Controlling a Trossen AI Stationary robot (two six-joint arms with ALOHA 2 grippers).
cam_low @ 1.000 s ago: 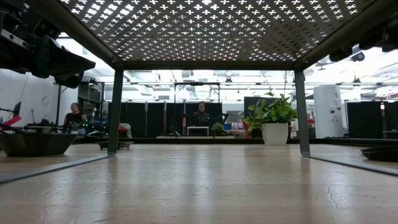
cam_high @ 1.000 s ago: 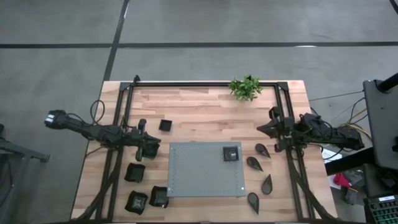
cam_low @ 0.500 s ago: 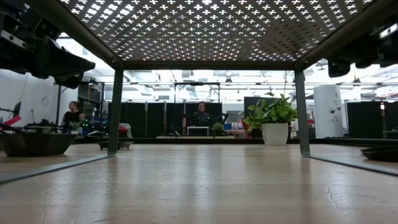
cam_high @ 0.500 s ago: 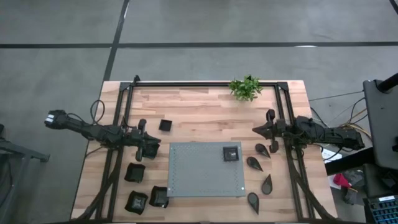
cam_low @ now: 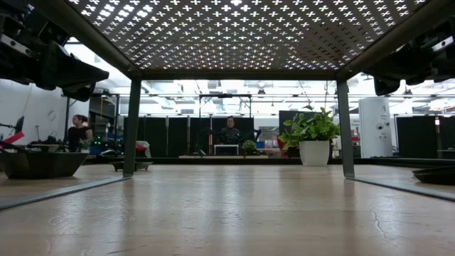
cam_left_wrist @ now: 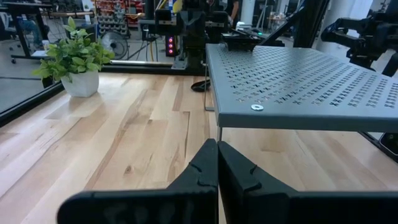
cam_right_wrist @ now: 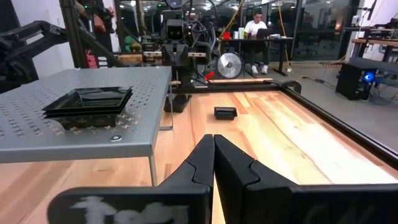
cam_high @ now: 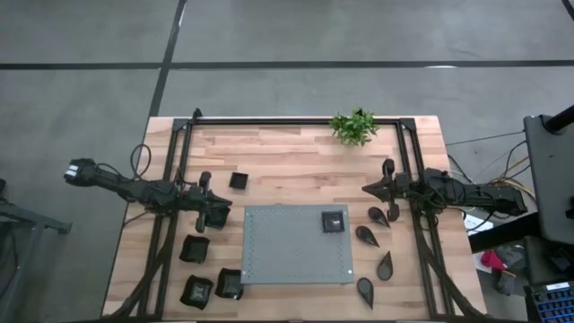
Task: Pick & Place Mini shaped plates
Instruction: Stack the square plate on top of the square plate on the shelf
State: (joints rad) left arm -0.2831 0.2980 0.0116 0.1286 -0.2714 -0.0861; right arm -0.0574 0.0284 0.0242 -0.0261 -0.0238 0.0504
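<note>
The right gripper (cam_high: 366, 189) hangs with its fingers pressed together on nothing, to the right of the grey stand (cam_high: 269, 260) and just left of the frame's right post. The teardrop plates lie on its near side. The closest one (cam_high: 378, 215) sits just below the claw in the high view, touching or nearly touching a second (cam_high: 394, 212) beside it. My guess is that the right arm serves these, since the left arm is well apart from them across the stand. Their points seem to aim different ways, so the wrist may need turning to close across a narrow side; the long axis of each is hard to read at this distance.

The left gripper (cam_high: 218, 215) is also clenched and empty, at the stand's left edge. A small square plate (cam_high: 238, 180) lies just beyond it toward the far side. The larger squarish plates lie on its near side, the nearest (cam_high: 195, 248) close by, so the left arm is the nearer one for those.

Counted in the high view:
- Four teardrop plates right of the stand: the touching pair, one (cam_high: 366, 235) further toward the near edge, and one (cam_high: 365, 289) nearest the near edge.
- Four larger squarish plates left of the stand: the nearest and three more.
- One small square plate on the bare wood.
- One stack of square plates (cam_high: 333, 221) on the stand's far right part; the right wrist view (cam_right_wrist: 87, 101) shows at least two nested.

A small plant (cam_high: 353, 126) stands at the far edge.
</note>
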